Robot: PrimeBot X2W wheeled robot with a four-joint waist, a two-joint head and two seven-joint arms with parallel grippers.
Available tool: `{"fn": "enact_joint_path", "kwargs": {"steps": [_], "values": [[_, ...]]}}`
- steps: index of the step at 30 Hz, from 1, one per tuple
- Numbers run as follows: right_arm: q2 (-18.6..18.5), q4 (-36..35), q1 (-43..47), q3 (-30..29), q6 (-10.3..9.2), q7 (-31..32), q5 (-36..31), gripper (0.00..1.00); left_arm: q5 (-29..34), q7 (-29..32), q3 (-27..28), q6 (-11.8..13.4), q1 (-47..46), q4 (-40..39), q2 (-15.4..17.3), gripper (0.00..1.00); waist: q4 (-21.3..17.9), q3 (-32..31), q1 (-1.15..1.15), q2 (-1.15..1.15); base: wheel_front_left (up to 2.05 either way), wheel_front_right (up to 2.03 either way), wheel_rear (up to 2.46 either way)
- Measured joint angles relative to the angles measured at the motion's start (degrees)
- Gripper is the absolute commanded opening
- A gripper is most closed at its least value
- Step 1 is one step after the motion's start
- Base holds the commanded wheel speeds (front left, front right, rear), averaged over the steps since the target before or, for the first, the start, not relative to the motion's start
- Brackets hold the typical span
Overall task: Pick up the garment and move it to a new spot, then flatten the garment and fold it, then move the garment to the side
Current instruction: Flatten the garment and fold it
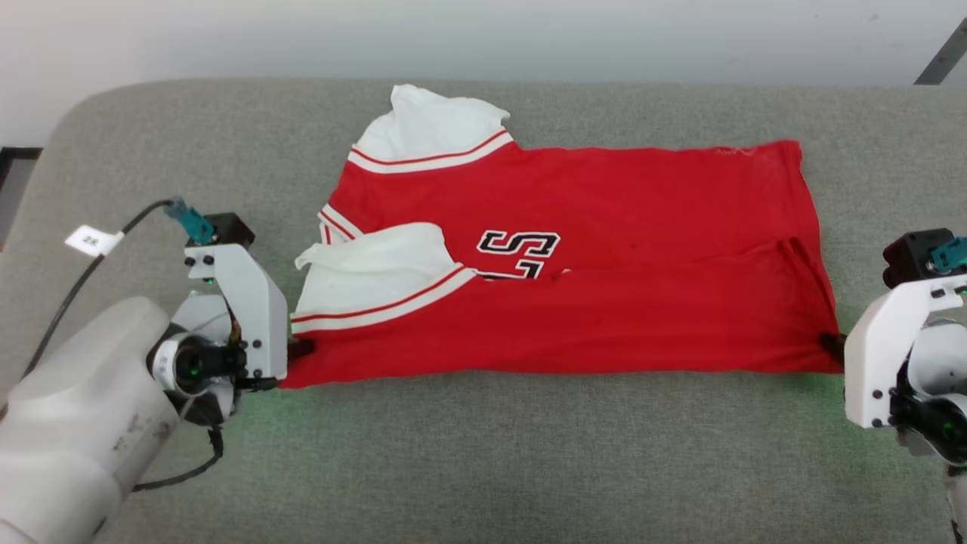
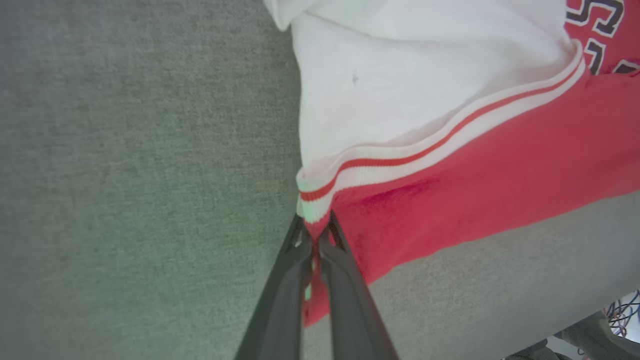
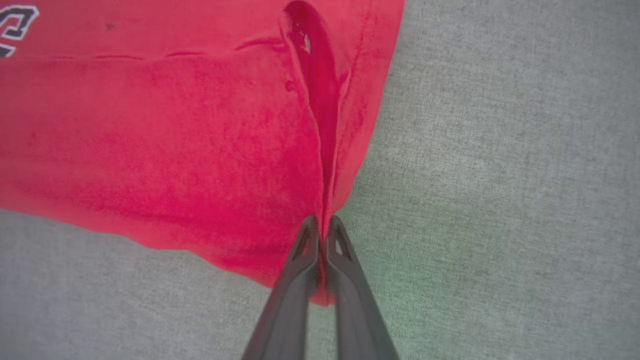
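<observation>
The garment [image 1: 589,264], a red jersey with white sleeves and striped trim, lies folded lengthwise across the grey padded surface, black-and-white lettering showing at its middle. My left gripper [image 1: 301,349] is shut on the near left corner by the striped cuff; in the left wrist view its fingers [image 2: 345,280] pinch the garment [image 2: 490,150] at the red-and-white trim. My right gripper [image 1: 832,344] is shut on the near right corner; in the right wrist view its fingers [image 3: 292,295] clamp a pleat of the garment [image 3: 175,140].
The grey padded surface [image 1: 491,468] stretches wide in front of the jersey and behind it to a pale wall. A black cable with a white tag [image 1: 92,240] runs along my left arm. A dark bar [image 1: 940,57] leans at the far right.
</observation>
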Motion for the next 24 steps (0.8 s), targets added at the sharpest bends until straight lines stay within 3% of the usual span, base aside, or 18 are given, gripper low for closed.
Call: {"fn": "enact_joint_path", "kwargs": {"steps": [10,17,20,21,23,24], "values": [[-2.2,-10.8,8.2,-2.3,0.00,7.8,2.0,0.00,0.8,2.3,-1.7,7.0,3.9,-14.9,6.1,0.00,0.1,-1.2,0.00,0.00,0.00,0.00,0.00],[-0.7,-12.2,11.7,-3.5,-0.01,8.4,1.4,0.00,-0.1,2.1,-2.2,10.9,8.2,-21.2,8.5,0.00,-0.3,-0.7,0.00,0.00,0.00,0.00,0.00],[-0.5,-11.4,11.7,-3.0,-0.01,7.9,0.4,0.00,-0.2,1.3,-2.1,11.1,9.0,-21.4,8.6,0.41,-0.5,-0.5,0.00,0.00,0.00,0.00,0.00],[-0.4,-11.0,11.7,-2.8,-0.01,7.7,0.3,0.00,-0.3,1.0,-2.0,11.1,9.1,-21.3,8.6,0.82,-0.6,-0.4,0.00,0.00,0.00,0.00,0.00],[-0.2,-10.5,11.6,-2.4,-0.01,7.0,0.0,0.17,-0.3,0.9,-1.9,11.1,9.2,-21.2,8.7,1.00,-0.9,-0.4,0.00,0.00,0.00,0.00,0.00],[0.0,-10.4,11.5,-2.3,-0.01,6.9,-0.1,0.27,-0.2,1.2,-1.9,11.1,9.1,-21.2,8.9,1.00,-1.0,-0.3,0.00,0.00,0.00,0.00,0.00]]}}
